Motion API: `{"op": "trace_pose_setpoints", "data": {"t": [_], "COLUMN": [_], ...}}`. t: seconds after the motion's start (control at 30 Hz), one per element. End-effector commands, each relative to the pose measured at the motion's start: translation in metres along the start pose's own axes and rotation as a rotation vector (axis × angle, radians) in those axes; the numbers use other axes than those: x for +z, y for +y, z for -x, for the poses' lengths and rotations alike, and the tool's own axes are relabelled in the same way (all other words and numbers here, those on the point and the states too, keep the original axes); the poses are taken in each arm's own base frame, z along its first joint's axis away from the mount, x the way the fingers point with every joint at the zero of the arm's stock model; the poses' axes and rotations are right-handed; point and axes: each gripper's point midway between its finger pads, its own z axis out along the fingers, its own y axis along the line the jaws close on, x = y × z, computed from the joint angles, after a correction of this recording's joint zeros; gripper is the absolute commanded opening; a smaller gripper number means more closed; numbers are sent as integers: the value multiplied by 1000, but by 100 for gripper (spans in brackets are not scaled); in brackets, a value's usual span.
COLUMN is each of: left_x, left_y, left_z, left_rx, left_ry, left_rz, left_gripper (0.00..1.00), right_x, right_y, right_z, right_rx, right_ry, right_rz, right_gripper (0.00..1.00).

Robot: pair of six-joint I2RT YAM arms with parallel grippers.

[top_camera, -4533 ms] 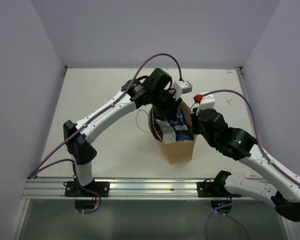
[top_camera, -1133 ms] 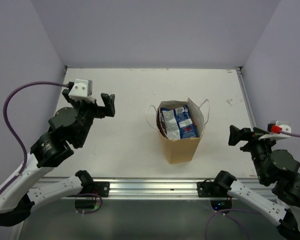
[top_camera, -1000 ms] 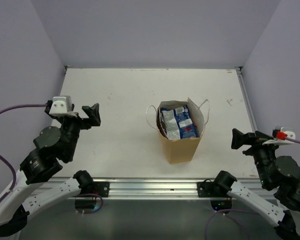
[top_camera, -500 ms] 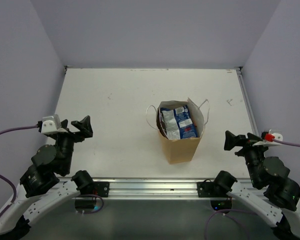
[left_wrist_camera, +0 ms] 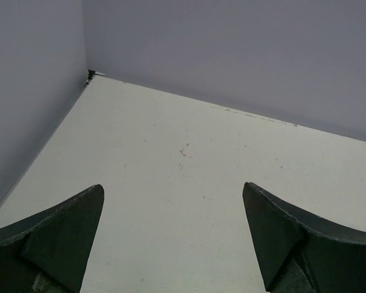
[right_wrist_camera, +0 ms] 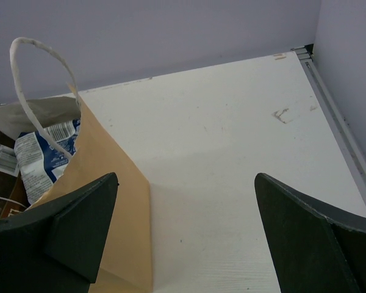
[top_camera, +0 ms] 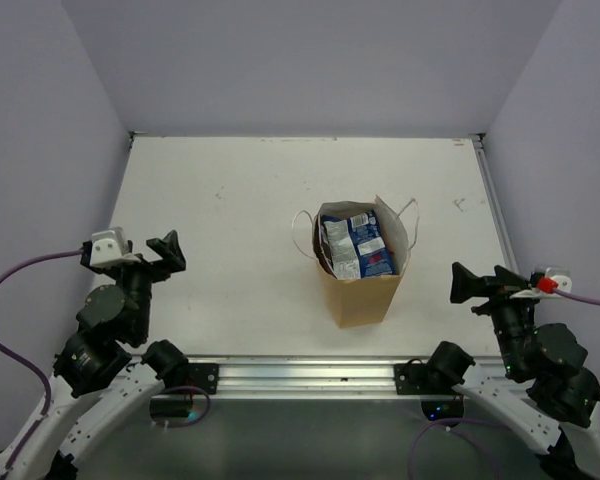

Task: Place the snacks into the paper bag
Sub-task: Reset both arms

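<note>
Jaws wide and empty on left gripper point(top_camera: 166, 254) and right gripper point(top_camera: 469, 284) alike, the paper bag point(top_camera: 361, 296) upright between them, well clear of each, snacks point(top_camera: 356, 246) piled inside, and unsupported, I'd say one stray arm brush could topple it and spill packets.
</note>
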Motion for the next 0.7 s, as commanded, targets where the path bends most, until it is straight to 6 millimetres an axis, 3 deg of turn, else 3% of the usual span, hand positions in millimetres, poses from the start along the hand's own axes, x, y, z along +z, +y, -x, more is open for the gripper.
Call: {"op": "trace_pose_setpoints", "data": {"t": [0.0,0.67], "left_x": [6,24], "left_y": [-8,-9], "left_z": [12,11], "left_rx": [-14,6], "left_ry": [-56,-52], "left_rz": [-45,-52], "left_gripper": [100,100], "right_x": [2,4], "right_y": [6,7], "right_z": [7,4], "right_rx": [7,1], "right_ry": [-22,-10], "right_rz": [18,17], "right_gripper": [98,99]}}
